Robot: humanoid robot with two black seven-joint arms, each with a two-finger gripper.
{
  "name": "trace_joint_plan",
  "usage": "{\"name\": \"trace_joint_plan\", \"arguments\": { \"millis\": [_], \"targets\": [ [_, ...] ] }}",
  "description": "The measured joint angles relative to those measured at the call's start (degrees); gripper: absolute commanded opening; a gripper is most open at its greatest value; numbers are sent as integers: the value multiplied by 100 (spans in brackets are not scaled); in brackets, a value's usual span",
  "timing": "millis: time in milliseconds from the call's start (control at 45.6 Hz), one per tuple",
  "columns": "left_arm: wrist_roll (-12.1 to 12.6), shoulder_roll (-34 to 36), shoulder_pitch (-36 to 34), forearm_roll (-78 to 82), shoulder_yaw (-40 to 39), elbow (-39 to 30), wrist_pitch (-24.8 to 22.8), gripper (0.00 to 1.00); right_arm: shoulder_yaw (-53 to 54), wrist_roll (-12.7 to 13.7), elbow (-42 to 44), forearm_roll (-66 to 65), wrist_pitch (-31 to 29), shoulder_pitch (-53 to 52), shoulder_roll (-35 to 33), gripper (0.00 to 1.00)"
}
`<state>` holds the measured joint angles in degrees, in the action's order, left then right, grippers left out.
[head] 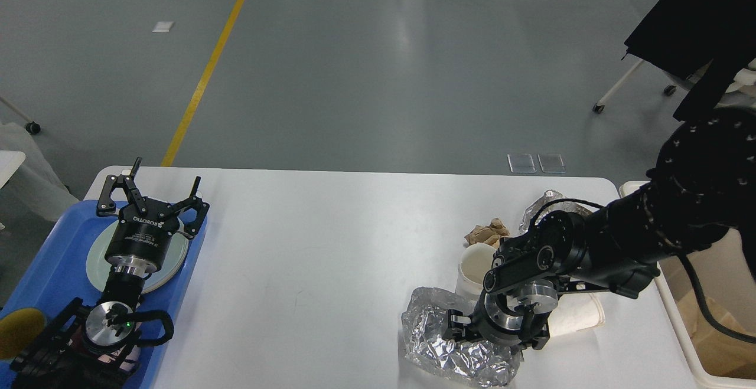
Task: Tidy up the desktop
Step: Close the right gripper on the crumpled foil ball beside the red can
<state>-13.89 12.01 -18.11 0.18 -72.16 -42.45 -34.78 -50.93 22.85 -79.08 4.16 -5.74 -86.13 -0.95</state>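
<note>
The desktop (331, 247) is a wide white tabletop with rounded corners. A crumpled silver foil lump (437, 353) lies near its front right. My right gripper (493, 342) points down onto the top of this foil, seen from behind. Its fingers are dark and partly hidden by the wrist, so I cannot tell whether they hold the foil. My left gripper (162, 185) is open and empty, above the far end of a blue tray (53, 259) at the left.
By the right arm are an upright paper cup (472, 265), a paper cup on its side (585, 315), crumpled brown paper (487, 234) and another foil piece (546, 203). A cream bin (685, 342) stands off the right edge. A pale plate (97, 259) lies in the tray.
</note>
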Motion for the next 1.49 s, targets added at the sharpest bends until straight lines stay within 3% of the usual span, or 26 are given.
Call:
{"name": "trace_joint_plan", "arguments": {
  "millis": [197,504,658,745,833,1096,1228,1447,1491],
  "targets": [
    [0,2,0,0,0,0,-1,97,-116,22,99,52,14,62,-191,88],
    [0,-1,0,0,0,0,-4,97,-383,59,-547,132,-72,-978,-290,89],
    [0,1,0,0,0,0,-4,97,-653,60,-504,117,-42,-617,-273,87],
    [0,2,0,0,0,0,-4,97,-705,48,-438,68,19,-344,-268,81],
    [0,1,0,0,0,0,-4,97,-709,39,-365,43,69,-150,-257,65],
    [0,1,0,0,0,0,-4,97,-709,30,45,81,118,253,-173,61],
    [0,0,0,0,0,0,-4,97,-708,27,169,97,165,372,-154,37],
    [0,-1,0,0,0,0,-3,97,-689,18,231,146,184,465,-117,30],
    [0,-1,0,0,0,0,0,97,-681,14,265,150,187,489,-102,24]
  ]
}}
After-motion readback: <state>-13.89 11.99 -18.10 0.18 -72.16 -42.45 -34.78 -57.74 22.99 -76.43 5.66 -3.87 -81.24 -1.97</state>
